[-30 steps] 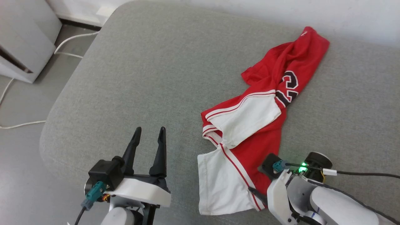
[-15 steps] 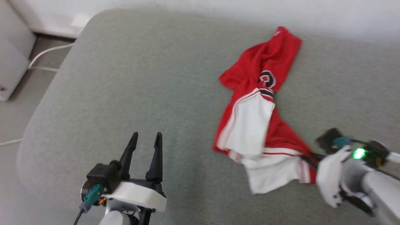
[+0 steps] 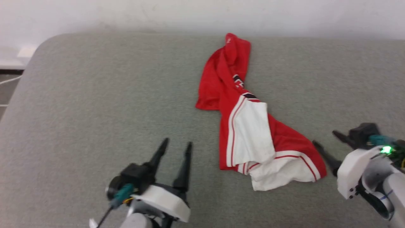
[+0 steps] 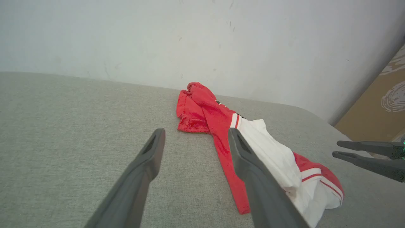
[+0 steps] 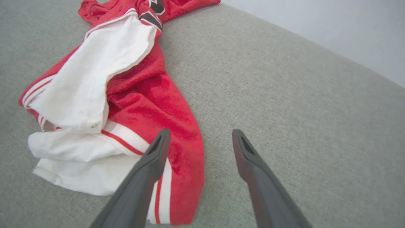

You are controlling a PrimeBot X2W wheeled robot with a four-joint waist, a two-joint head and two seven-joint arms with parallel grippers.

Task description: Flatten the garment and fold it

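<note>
Garment (image 3: 250,126) lies bunched on grey cushion (image 3: 95,95), wall (image 3: 190,12) behind. Left gripper (image 3: 177,142) spread, empty, clear of it; right gripper (image 3: 324,137) spread, empty, just beside its red edge.

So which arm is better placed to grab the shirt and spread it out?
Right, probably. The right claw is open just beside the crumpled red-and-white corner of the shirt; the left claw, also open, hovers farther off over the couch.

One red-and-white garment (image 3: 250,126), one grey upholstered cushion (image 3: 95,95), one pale wall (image 3: 190,15), and two grippers, the left gripper (image 3: 176,145) and the right gripper (image 3: 325,138), each with two dark fingers (image 3: 184,164), four fingers in all.
</note>
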